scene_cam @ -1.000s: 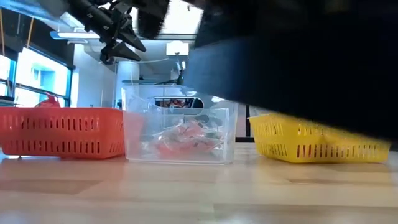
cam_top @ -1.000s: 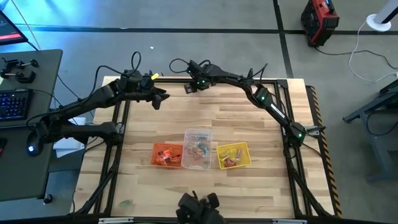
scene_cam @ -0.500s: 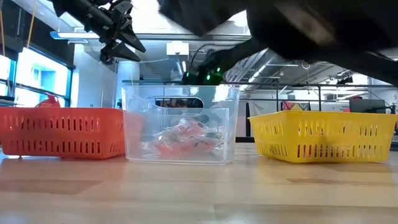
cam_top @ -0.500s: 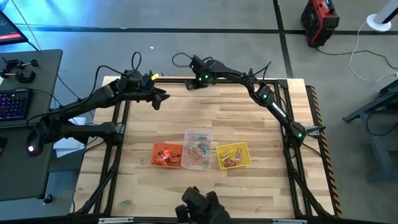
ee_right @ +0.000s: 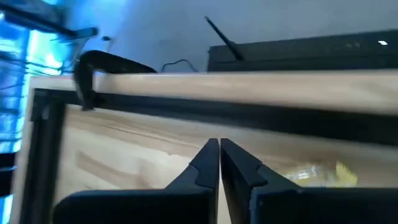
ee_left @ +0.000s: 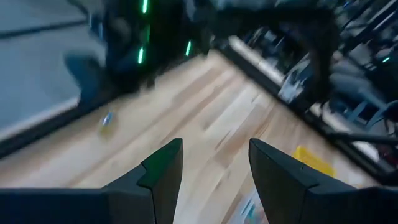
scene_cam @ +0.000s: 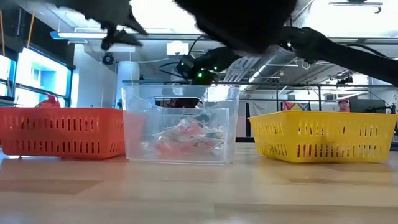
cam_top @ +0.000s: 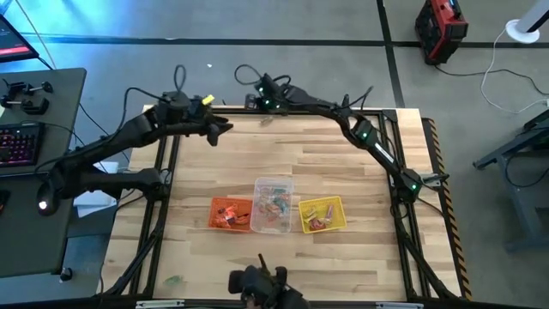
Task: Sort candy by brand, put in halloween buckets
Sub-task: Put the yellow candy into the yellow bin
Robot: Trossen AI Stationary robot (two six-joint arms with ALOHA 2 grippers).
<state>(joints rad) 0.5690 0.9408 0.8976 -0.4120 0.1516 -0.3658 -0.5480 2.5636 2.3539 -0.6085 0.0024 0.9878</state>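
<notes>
Bright even overhead light; left wrist view motion-blurred; low view backlit by windows.

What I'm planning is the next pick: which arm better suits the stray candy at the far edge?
Likely right: the left gripper is open and faces the candy, but the right gripper, though shut, is nearer.

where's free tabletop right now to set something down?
Widest bare patch of the wooden table: the middle, between the two grippers at the far edge and the tub row. A bare strip runs along the near edge. Crowded: the orange slotted tub, clear plastic tub and yellow slotted tub side by side. Left gripper and right gripper hover far.
</notes>
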